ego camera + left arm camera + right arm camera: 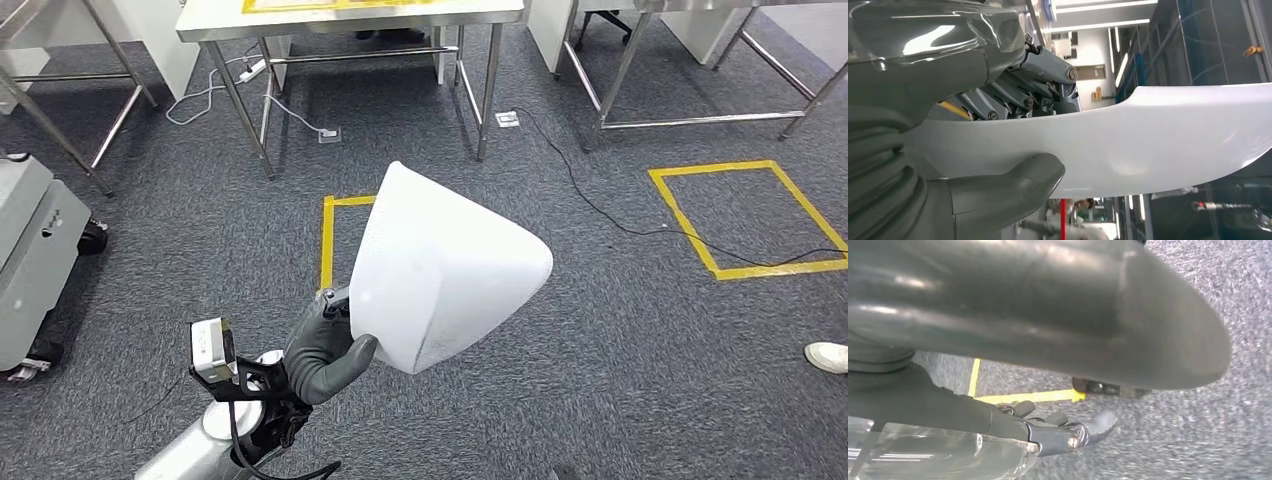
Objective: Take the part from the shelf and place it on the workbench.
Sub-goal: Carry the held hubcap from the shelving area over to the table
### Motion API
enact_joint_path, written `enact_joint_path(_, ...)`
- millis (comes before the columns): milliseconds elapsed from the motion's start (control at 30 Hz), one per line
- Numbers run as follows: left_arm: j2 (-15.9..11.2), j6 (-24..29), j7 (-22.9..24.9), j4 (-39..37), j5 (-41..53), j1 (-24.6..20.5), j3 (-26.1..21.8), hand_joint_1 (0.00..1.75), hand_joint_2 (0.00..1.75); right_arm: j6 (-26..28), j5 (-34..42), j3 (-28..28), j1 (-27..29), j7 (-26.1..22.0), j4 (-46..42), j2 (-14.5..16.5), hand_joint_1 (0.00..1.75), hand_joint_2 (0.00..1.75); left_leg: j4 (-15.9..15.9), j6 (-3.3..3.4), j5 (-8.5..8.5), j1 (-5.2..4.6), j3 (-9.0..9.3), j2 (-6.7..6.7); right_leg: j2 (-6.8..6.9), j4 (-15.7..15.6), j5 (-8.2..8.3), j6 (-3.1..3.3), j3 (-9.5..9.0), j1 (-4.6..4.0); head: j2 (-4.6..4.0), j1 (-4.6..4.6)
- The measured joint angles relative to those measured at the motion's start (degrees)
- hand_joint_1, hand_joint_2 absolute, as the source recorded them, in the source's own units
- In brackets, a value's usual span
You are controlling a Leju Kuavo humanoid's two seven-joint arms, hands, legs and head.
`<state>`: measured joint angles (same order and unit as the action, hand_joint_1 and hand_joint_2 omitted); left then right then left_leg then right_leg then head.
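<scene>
Gripping white part point(445, 275), left hand point(325, 345) holds it raised above grey carpet point(620, 330), thumb under curved shell, dark fingers point(1023, 97) over top edge. Right hand point(1068, 432) hangs over carpet near yellow tape point(1028, 396), fingers apart, holding nothing. Steel table point(350, 20) stands well ahead.
</scene>
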<state>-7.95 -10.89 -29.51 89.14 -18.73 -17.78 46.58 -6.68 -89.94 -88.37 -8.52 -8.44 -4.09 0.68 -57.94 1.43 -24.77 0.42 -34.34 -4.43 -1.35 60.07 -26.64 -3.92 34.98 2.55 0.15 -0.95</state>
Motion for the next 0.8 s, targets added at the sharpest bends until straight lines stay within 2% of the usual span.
enact_joint_path(33,0.00,-0.03,-0.03,-0.02,0.01,-0.01,0.02,1.75,1.75,-0.02,0.00,0.00,0.00,0.00,0.00,0.02,0.00,0.00,-0.43,-0.43,-0.27,0.01,-0.25,-0.40,-0.37,-1.25,0.28,0.43,-0.68,-0.05,0.00,0.01)
enact_joint_path(100,-0.02,-0.08,-0.05,-0.03,0.01,0.01,0.02,1.75,1.75,-0.05,0.00,0.00,-0.03,0.00,0.00,0.05,0.00,0.00,-0.63,-1.00,-0.49,0.27,-0.46,-0.80,-0.10,-1.43,0.24,1.68,-0.91,-0.32,0.00,-0.02)
enact_joint_path(167,-0.11,-0.10,-0.08,-0.04,0.01,-0.01,-0.02,1.75,1.75,-0.07,0.03,-0.01,-0.19,0.00,-0.01,0.12,0.00,0.00,-1.60,-1.46,-1.21,0.48,-0.86,0.33,0.13,-1.52,0.30,2.40,-1.16,-0.30,0.00,-0.12)
enact_joint_path(233,-0.19,-0.10,-0.13,-0.05,0.00,-0.08,-0.08,1.75,1.75,-0.07,0.12,-0.02,-0.22,0.00,-0.02,0.14,0.00,0.00,-6.40,-1.89,-3.70,0.54,-3.07,2.57,0.32,-1.58,0.19,2.88,-1.49,-0.30,0.00,-0.37)
enact_joint_path(300,-0.22,-0.10,-0.17,-0.06,-0.01,-0.04,-0.10,1.75,1.75,-0.06,0.21,-0.03,-0.07,0.01,-0.02,0.12,0.00,0.00,-14.12,-2.11,-6.61,0.62,-7.15,3.83,0.58,-1.56,-0.01,3.16,-1.65,-0.54,0.00,-0.49)
enact_joint_path(333,-0.25,-0.10,-0.17,-0.07,-0.01,0.01,-0.10,1.75,1.75,-0.03,0.30,-0.04,0.00,0.04,-0.02,0.13,0.00,0.00,-16.57,-2.08,-7.04,0.63,-8.67,4.00,0.72,-1.56,-0.10,3.27,-1.71,-0.66,0.00,-0.49)
enact_joint_path(367,-0.27,-0.10,-0.17,-0.08,-0.01,0.05,-0.10,1.75,1.75,0.00,0.45,-0.08,0.03,0.14,-0.02,0.15,0.00,0.00,-17.01,-1.94,-6.41,0.62,-9.22,4.06,0.84,-1.56,-0.19,3.36,-1.80,-0.80,0.00,-0.50)
enact_joint_path(400,-0.28,-0.10,-0.17,-0.09,-0.01,0.05,-0.11,1.75,1.75,0.04,0.71,-0.13,0.03,0.31,-0.02,0.20,0.00,0.00,-14.99,-1.64,-4.75,0.56,-8.50,4.07,0.90,-1.56,-0.31,3.41,-1.97,-0.95,0.00,-0.51)
enact_joint_path(433,-0.29,-0.10,-0.19,-0.09,-0.01,0.01,-0.13,1.75,1.75,0.08,1.03,-0.18,0.02,0.58,-0.02,0.27,0.00,0.00,-11.09,-1.09,-2.52,0.39,-6.74,4.13,0.93,-1.57,-0.44,3.45,-2.21,-1.09,0.00,-0.51)
enact_joint_path(500,-0.27,-0.10,-0.24,-0.08,-0.01,-0.11,-0.20,1.75,1.75,0.22,1.68,-0.26,-0.01,1.36,-0.03,0.50,0.00,0.00,-3.87,0.24,0.16,-0.24,-3.26,4.62,1.00,-1.67,-0.67,3.32,-2.48,-1.24,0.00,-0.38)
enact_joint_path(533,-0.27,-0.10,-0.27,-0.07,-0.02,-0.17,-0.23,1.75,1.75,0.32,1.93,-0.29,0.00,1.78,-0.03,0.59,0.00,0.00,-1.88,0.74,0.54,-0.60,-2.30,4.82,1.07,-1.73,-0.72,3.10,-2.46,-1.23,0.00,-0.34)
enact_joint_path(600,-0.28,-0.10,-0.33,-0.07,-0.04,-0.24,-0.25,1.75,1.75,0.46,2.23,-0.32,0.03,2.34,-0.03,0.69,0.00,0.00,-1.03,1.12,0.29,-1.12,-1.99,4.82,1.31,-2.05,-0.72,2.46,-2.43,-1.14,0.00,-0.33)
enact_joint_path(667,-0.24,-0.11,-0.38,-0.02,-0.05,-0.23,-0.27,1.75,1.75,0.53,2.34,-0.33,0.02,2.55,-0.03,0.76,0.00,0.00,0.44,1.40,0.81,-0.83,-0.89,4.63,1.54,-2.04,-0.98,1.99,-2.59,-1.20,0.00,-0.28)
enact_joint_path(700,-0.17,-0.12,-0.40,0.00,-0.05,-0.30,-0.27,1.75,1.75,0.55,2.37,-0.33,-0.03,2.58,-0.03,0.75,0.00,0.00,1.30,1.58,1.14,-0.65,-0.18,4.57,1.56,-0.94,-1.57,1.97,-2.18,-1.28,0.00,-0.23)
enact_joint_path(733,-0.09,-0.13,-0.41,0.01,-0.05,-0.33,-0.25,1.75,1.75,0.57,2.38,-0.33,-0.05,2.59,-0.03,0.73,0.00,0.00,1.97,1.70,1.41,-0.47,0.44,4.51,1.56,1.44,-2.61,2.11,-1.07,-1.34,0.00,-0.17)
enact_joint_path(800,-0.02,-0.16,-0.42,-0.02,-0.05,-0.31,-0.16,1.75,1.75,0.59,2.39,-0.34,0.02,2.60,-0.02,0.62,0.00,0.00,2.17,1.88,1.45,-0.64,0.69,4.30,1.49,8.51,-5.13,2.34,2.73,-1.28,0.00,-0.11)
